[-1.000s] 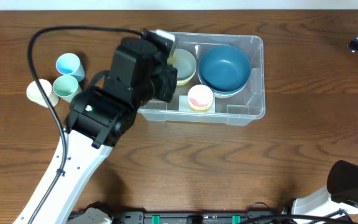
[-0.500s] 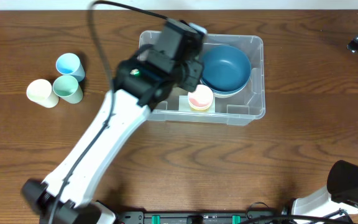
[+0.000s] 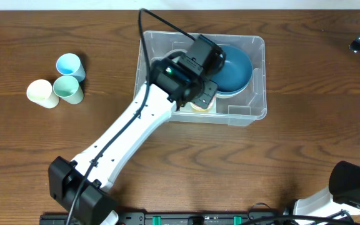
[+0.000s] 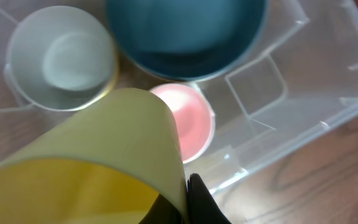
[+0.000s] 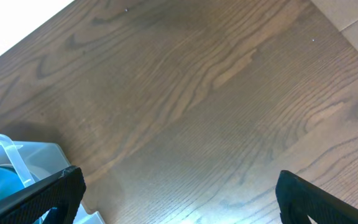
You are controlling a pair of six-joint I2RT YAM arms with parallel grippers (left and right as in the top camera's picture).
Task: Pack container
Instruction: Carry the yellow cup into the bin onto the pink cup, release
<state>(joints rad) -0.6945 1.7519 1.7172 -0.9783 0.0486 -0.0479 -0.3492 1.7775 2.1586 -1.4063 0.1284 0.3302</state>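
the left fingers [image 4: 197, 199] are clamped on a pale yellow plastic cup [image 4: 104, 155], poised over the small pink cup [image 4: 188, 124] inside the clear plastic rectangular container [image 3: 259, 75], upper centre overhead; i'd lower it straight, nest it, then release.

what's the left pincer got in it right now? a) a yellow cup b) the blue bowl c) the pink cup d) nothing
a: the left wrist view shows the yellow cup clamped against a dark finger of the left pincer, above the pink cup that sits in the container.
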